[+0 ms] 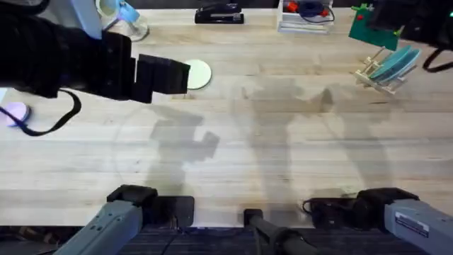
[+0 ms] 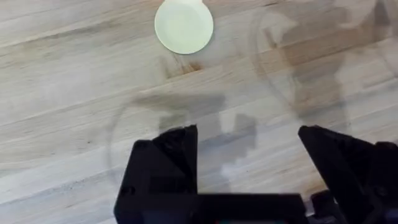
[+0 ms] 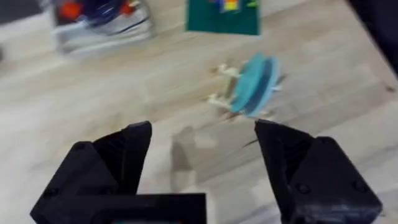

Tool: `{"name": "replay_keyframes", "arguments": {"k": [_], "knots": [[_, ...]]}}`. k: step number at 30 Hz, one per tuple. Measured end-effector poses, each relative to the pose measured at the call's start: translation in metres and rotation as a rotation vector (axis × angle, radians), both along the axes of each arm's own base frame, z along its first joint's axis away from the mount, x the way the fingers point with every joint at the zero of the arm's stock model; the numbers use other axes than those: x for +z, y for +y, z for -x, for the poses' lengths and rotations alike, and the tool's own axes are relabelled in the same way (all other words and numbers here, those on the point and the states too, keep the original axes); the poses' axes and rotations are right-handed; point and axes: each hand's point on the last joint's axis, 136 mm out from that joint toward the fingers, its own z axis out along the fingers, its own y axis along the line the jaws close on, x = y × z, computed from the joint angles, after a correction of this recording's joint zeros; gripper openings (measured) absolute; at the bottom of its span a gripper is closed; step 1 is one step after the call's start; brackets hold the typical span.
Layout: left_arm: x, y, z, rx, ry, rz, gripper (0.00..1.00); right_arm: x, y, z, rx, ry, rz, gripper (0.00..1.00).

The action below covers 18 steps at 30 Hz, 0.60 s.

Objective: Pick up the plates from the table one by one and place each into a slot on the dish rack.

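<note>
A: Where do your plates stand?

B: The blue plate point(image 3: 255, 84) is already upright in the dish rack point(image 1: 379, 74); the cream plate point(image 2: 183, 26) lies flat on the table point(image 1: 283, 156).

A: And your grippers?

B: Your left gripper point(image 2: 249, 152) hovers near the cream plate, jaws wide and empty. The right gripper point(image 3: 202, 149) is likewise spread, holding nothing. Next, I judge, you lower the left and catch that rim
</note>
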Motion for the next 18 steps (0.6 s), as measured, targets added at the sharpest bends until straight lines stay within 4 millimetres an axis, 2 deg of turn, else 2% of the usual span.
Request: {"name": "replay_keyframes", "arguments": {"k": [7,11,15,18], "knots": [[0.0,0.0,0.0,0.0,0.0,0.0,0.993,0.002,0.082,0.004,0.291,0.001,-0.073,0.992],[0.0,0.0,0.0,0.0,0.0,0.0,0.993,0.0,0.131,0.013,0.467,0.015,-0.13,0.992],[0.0,0.0,0.0,0.0,0.0,0.0,0.994,0.002,0.168,0.023,0.604,0.017,-0.176,0.992],[0.0,0.0,0.0,0.0,0.0,0.0,0.993,0.004,0.188,0.03,0.676,0.011,-0.199,0.992]]}}
